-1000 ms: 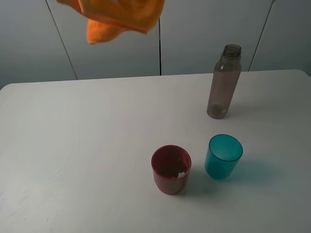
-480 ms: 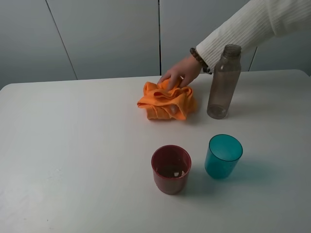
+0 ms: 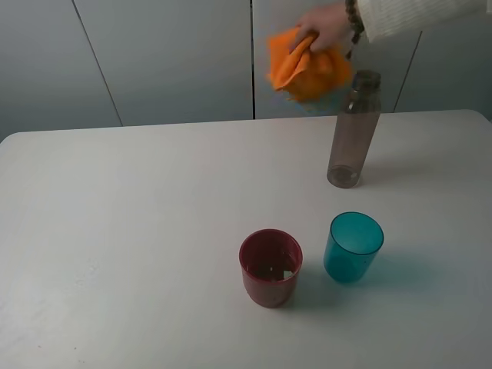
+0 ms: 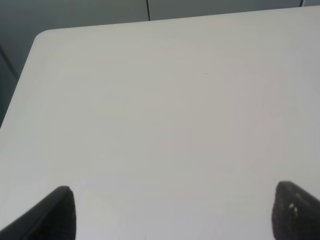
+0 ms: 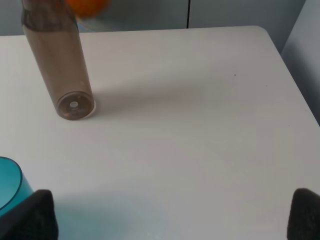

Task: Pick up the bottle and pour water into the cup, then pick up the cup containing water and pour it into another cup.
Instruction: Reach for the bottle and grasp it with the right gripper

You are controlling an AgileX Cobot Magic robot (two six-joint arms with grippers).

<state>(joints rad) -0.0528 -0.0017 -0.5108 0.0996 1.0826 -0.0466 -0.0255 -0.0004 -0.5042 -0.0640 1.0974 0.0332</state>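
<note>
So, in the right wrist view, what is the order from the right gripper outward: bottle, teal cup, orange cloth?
1. Teal cup, beside one jaw of the right gripper.
2. Bottle, standing farther out.
3. Orange cloth, in the air beyond the bottle.

Robot at rest: the left gripper (image 4: 172, 215) hangs above the counter (image 4: 165, 100) with its jaws spread wide. Only its two dark fingertips (image 4: 56, 216) show, at opposite edges of the left wrist camera's view, with nothing gripped between them. The right gripper (image 5: 167, 217) takes the same pose, jaws fully apart. Its black fingertips (image 5: 31, 216) sit at either side of the right wrist view, clasping nothing. Both grippers look forward and down across the counter.
</note>
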